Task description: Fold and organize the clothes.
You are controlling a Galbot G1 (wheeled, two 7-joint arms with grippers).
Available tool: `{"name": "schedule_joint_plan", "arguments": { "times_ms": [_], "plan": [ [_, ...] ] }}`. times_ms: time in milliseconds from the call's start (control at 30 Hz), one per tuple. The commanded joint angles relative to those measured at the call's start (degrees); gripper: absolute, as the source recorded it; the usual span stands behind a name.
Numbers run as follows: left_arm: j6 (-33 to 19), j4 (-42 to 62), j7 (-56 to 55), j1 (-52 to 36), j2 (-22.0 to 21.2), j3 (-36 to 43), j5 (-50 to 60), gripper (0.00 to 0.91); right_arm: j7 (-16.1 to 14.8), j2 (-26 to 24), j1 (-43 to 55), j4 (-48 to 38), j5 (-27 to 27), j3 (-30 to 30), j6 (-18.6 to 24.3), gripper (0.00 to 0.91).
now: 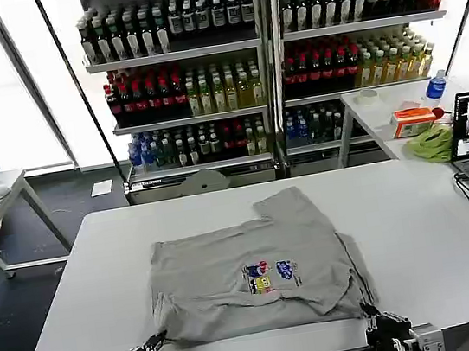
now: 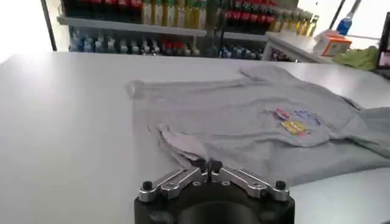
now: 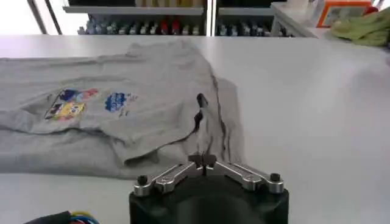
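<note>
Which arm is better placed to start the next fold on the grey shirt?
Roughly even. The left gripper and right gripper each sit shut at a near corner of the grey shirt on the white table. Judging by this, a two-arm fold away from the robot looks likeliest.

A: Describe the shirt material.
B: Soft, matt light grey knit cloth, wrinkled at the near hem. The multicoloured chest print sits flat, slightly denser than the fabric around it.

A: And the table?
B: Smooth white top with a faint sheen; it appears laminated or painted.

A: Finish of the left gripper?
B: Bare silver metal link arms, brushed, with dark screw heads, on a black semi-gloss body. The tips meet on the near left hem.

A: Right gripper?
B: Same build: metal arms, black housing, tips pinched on the near right hem.

A: Background?
B: Glossy bottles on grey metal shelving.
</note>
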Motion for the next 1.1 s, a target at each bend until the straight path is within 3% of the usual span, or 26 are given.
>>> {"name": "schedule_joint_plan", "arguments": {
  "times_ms": [33, 700, 733, 767, 800, 833, 933, 1100],
  "plan": [
    [0.2, -2.3, -0.4, 6.8, -0.4, -1.2, 0.8, 0.010, 0.4, -0.9, -4.7, 2.1, -0.1, 1.5, -0.9, 0.000],
    [1.3, -1.1, -1.8, 6.0, 1.3, -2.2, -0.6, 0.010, -1.0, -1.6, -5.4, 2.3, 0.0, 1.2, -1.5, 0.000],
    [1.6, -1.0, -1.7, 6.0, 1.5, -2.2, -0.6, 0.020, -1.1, -1.7, -5.4, 2.3, 0.0, 1.2, -1.5, 0.000],
    [1.8, -1.0, -1.7, 5.9, 1.5, -2.2, -0.6, 0.232, -0.9, -1.7, -5.3, 2.0, -0.2, 1.1, -1.6, 0.000],
    [2.2, -1.0, -2.0, 5.7, 1.5, -2.1, -0.5, 0.907, -1.2, -1.7, -5.2, 1.9, -0.3, 1.0, -1.7, 0.746],
    [2.7, -0.8, -2.5, 5.3, 1.6, -2.1, -0.4, 0.907, -1.9, -1.8, -5.2, 2.0, -0.6, 1.1, -1.6, 0.907],
    [3.5, -0.9, -2.8, 4.8, 1.7, -2.3, -0.1, 0.907, -0.8, -1.4, -4.6, 2.5, -0.5, 1.1, -3.0, 0.907],
    [4.4, -1.2, -3.1, 4.6, 1.9, -3.2, 0.4, 0.907, -2.4, -1.9, -4.0, 2.1, 0.0, 3.9, -2.9, 0.907]
  ]
}}
